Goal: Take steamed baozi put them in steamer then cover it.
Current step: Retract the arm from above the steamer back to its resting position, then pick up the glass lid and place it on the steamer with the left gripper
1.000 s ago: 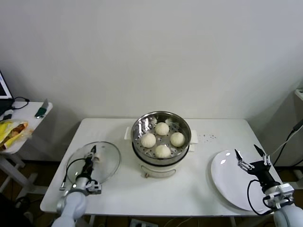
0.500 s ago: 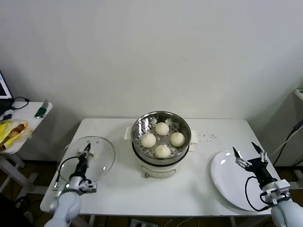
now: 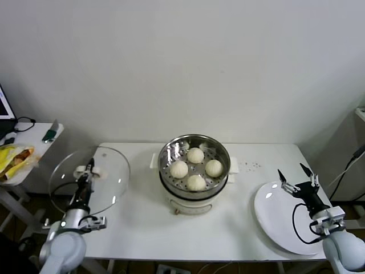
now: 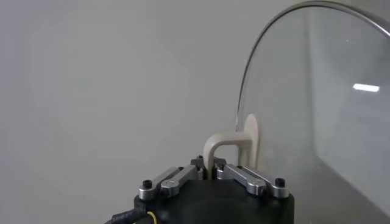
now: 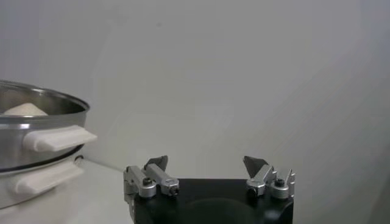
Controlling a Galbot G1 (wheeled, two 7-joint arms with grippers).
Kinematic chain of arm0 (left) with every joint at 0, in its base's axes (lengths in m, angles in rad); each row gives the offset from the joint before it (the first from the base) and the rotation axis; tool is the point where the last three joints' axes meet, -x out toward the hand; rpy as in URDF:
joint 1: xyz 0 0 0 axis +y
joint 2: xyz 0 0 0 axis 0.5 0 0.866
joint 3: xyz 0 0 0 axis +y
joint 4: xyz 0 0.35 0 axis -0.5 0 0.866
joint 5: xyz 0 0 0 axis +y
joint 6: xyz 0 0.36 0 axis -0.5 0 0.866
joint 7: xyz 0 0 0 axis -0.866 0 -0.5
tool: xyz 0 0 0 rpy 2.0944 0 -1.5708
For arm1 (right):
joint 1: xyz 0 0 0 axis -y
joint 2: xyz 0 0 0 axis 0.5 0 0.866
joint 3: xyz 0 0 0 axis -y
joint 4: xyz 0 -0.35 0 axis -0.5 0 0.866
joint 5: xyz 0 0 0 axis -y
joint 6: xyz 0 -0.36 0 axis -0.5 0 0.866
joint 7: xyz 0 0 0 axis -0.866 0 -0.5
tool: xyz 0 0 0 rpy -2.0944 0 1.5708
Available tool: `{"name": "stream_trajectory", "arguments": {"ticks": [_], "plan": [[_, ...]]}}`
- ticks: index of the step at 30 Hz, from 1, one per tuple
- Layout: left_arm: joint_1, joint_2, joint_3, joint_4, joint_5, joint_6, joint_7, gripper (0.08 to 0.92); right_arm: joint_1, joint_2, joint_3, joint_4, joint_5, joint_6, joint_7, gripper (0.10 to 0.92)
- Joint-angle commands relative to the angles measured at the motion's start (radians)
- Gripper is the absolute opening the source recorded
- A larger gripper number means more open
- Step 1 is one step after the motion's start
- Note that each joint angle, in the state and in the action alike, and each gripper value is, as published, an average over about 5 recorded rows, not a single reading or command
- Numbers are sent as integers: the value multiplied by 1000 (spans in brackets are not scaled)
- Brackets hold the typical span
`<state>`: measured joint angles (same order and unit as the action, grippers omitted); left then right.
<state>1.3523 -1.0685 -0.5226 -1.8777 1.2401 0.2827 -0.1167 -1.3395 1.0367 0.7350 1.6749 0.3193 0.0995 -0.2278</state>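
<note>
Head view: we find the bench (image 3: 251,228) carrying the steamer (image 3: 194,149) at its middle, on its white base, with all four baozi (image 3: 195,155) seated on the perforated floor. We judge the loading step complete and the covering step in hand.

The lid (image 3: 111,177) is off the bench at its left edge, tilted up on edge and well apart from the steamer. The plate (image 3: 274,220) lies bare on the right of the bench.

We judge the next move calls for carrying the lid rightward over the steamer, levelling it so the rim sits square to the basket, then lowering it without striking the basket rim.

The left pincer (image 3: 86,174) is pinched on the lid's cream handle. The left wrist view confirms it: the fingers (image 4: 234,173) are pressed in against the handle bar (image 4: 222,146) from both sides, and the glass stands upright beside it.

The right pincer (image 3: 296,176) hangs over the far edge of the plate, idle. The right wrist view shows its fingers (image 5: 152,173) spread wide, holding and touching nothing, with the steamer handle (image 5: 58,137) off to one side.
</note>
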Motion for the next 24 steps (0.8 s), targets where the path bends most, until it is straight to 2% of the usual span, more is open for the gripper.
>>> {"name": "stream_trajectory", "arguments": {"ticks": [1, 6, 11, 14, 17, 24], "plan": [[8, 208, 109, -328, -84, 210, 102, 157, 35, 2, -9, -18, -6, 1, 1, 823], [-131, 259, 285, -323, -88, 274, 160, 157, 46, 8, -33, -18, -23, 0, 3, 823], [-379, 227, 536, -282, -107, 385, 235, 157, 69, 28, -65, -25, -53, -1, 13, 823], [-526, 168, 660, -234, -104, 438, 281, 157, 75, 39, -74, -30, -70, -1, 16, 823], [-627, 79, 759, -175, -86, 479, 326, 157, 71, 43, -63, -36, -77, 4, 15, 823], [-691, -133, 843, -13, 1, 503, 384, 157, 38, 47, 3, -37, -75, 15, 8, 823]]}}
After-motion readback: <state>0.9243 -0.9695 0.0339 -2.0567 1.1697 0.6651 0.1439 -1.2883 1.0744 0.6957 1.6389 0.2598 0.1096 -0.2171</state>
